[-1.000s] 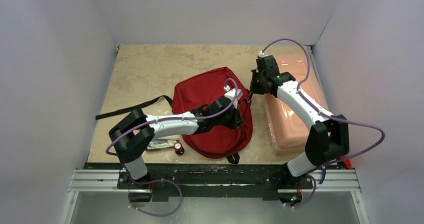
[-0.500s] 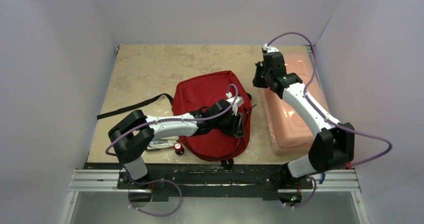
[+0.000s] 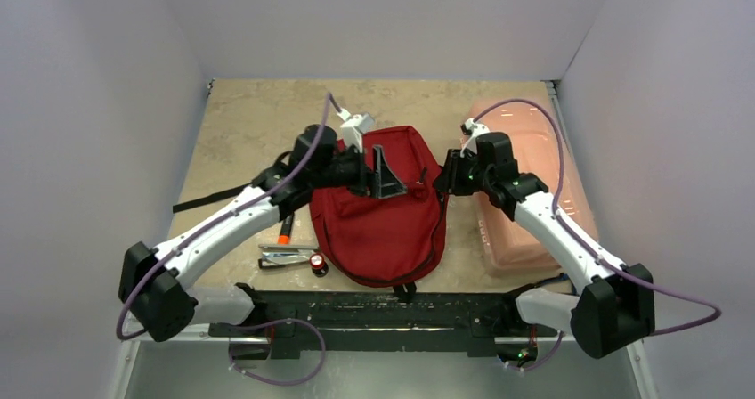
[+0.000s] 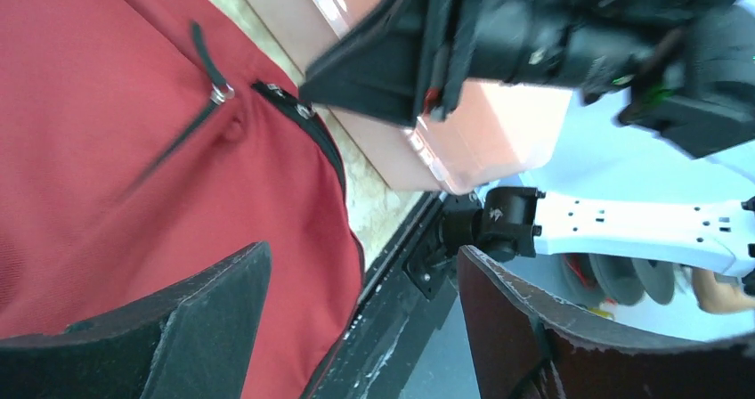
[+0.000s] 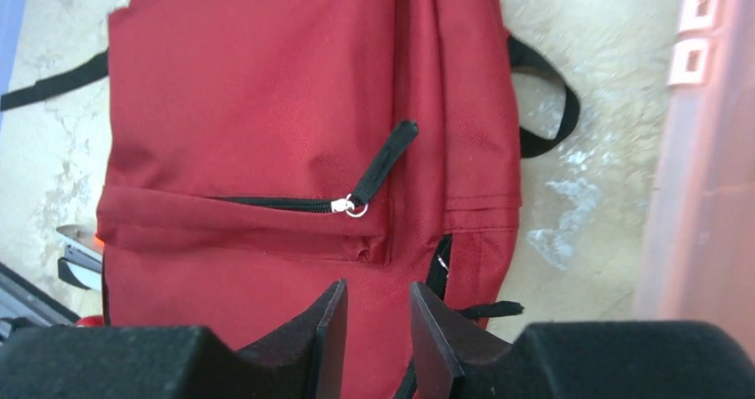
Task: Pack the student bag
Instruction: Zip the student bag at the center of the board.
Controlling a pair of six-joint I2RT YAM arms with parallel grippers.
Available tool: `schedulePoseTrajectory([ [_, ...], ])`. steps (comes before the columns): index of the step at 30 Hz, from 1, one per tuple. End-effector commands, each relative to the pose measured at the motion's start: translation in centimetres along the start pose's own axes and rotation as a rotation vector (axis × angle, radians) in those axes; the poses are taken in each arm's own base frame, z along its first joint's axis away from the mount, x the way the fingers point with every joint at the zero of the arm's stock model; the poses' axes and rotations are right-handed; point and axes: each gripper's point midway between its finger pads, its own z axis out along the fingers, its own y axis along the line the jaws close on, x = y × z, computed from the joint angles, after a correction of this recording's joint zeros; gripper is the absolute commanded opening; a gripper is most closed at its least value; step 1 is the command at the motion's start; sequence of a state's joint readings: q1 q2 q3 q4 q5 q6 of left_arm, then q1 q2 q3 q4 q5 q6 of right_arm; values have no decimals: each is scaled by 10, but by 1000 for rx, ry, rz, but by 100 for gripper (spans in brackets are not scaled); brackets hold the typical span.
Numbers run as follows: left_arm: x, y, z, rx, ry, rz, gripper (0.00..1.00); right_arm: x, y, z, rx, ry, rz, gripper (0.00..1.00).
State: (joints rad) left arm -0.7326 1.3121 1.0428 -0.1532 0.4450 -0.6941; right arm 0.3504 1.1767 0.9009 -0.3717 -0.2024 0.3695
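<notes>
Red: one student bag (image 3: 378,230); left gripper (image 4: 363,261) agape, right gripper (image 5: 378,292) slightly parted, both empty.

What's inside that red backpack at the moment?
Only the outside shows: the backpack lies flat on the table, its front pocket zipper pulled across. The red fabric hides anything inside.

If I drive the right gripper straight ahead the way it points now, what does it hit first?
Probably the student bag, near its front pocket zipper; how far off is unclear.
</notes>
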Motion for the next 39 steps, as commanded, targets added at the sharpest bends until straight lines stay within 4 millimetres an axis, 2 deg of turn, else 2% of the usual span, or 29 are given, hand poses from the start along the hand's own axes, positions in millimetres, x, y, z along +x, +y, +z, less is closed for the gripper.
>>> schedulePoseTrajectory([
  [1, -40, -15, -49, -5, -63, 87, 76, 3, 14, 16, -86, 0, 21, 33],
  [4, -54, -6, -69, -70, -92, 130, 76, 17, -5, 28, 5, 14, 49, 20],
  [6, -56, 2, -75, -102, -98, 152, 76, 39, -30, 31, 146, 43, 57, 11],
  [8, -55, 10, -76, -116, -99, 161, 76, 55, -45, 28, 249, 56, 43, 7],
  [10, -48, 19, -71, -126, -78, 156, 76, 57, -40, 23, 273, 39, 37, 3],
  [12, -38, 28, -62, -125, -48, 129, 76, 50, -35, 14, 326, 0, 35, 1],
  [14, -26, 33, -50, -84, -20, 77, 76, 39, -43, 3, 430, -50, 44, 3],
  [16, -11, 32, -35, 2, 9, -20, 75, 30, -60, -7, 546, -101, 61, 10],
  [19, 14, 40, -20, 42, 60, -114, 75, 20, -71, -13, 648, -124, 69, 23],
  [22, 37, 46, -14, 25, 99, -125, 75, 12, -63, -5, 619, -105, 37, 29],
  [24, 41, 46, -15, 26, 105, -121, 75, 9, -40, 8, 475, -83, -9, 36],
  [27, 42, 47, -19, 9, 99, -104, 76, 5, -21, 14, 354, -91, -38, 45],
  [32, 54, 38, -10, 37, 139, -113, 76, 4, 7, 26, 189, -68, -102, 49],
  [35, 62, 29, -2, 63, 164, -116, 75, 16, -6, 37, 259, 5, -118, 42],
  [39, 71, 21, 6, 79, 172, -118, 75, 25, -25, 41, 351, 39, -121, 30],
])
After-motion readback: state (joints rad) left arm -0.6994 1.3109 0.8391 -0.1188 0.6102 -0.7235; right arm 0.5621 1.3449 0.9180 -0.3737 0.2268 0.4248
